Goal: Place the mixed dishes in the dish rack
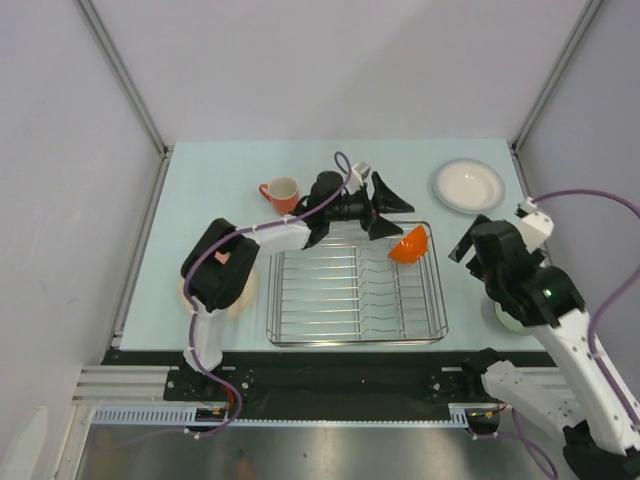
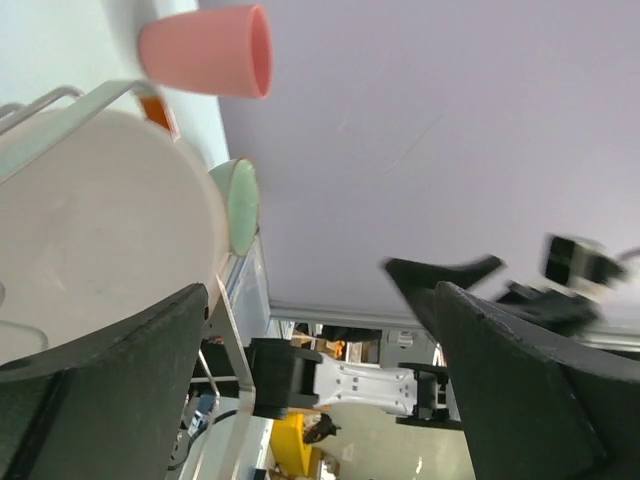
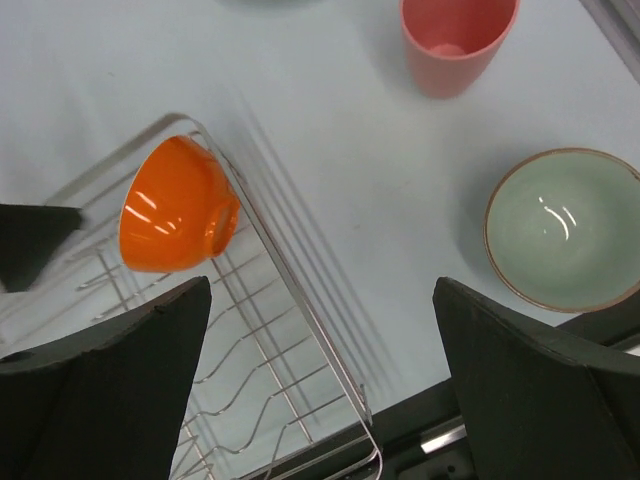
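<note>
The dish rack [image 1: 355,300] stands mid-table; its corner also shows in the right wrist view [image 3: 300,300]. The orange-and-white bowl [image 1: 408,245] leans tilted in its back right corner, seen also in the right wrist view [image 3: 175,205] and, as a white inside, in the left wrist view [image 2: 90,240]. My left gripper [image 1: 392,212] is open and empty just left of the bowl [image 2: 320,400]. My right gripper [image 1: 470,250] is open and empty over the rack's right edge [image 3: 320,380]. The pink tumbler [image 3: 455,40] and the pale green bowl [image 3: 565,240] stand right of the rack.
The orange mug [image 1: 281,192] stands behind the rack on the left. The white plate [image 1: 468,185] lies at the back right. A pink plate [image 1: 247,290] lies left of the rack, mostly under my left arm. Grey walls enclose the table.
</note>
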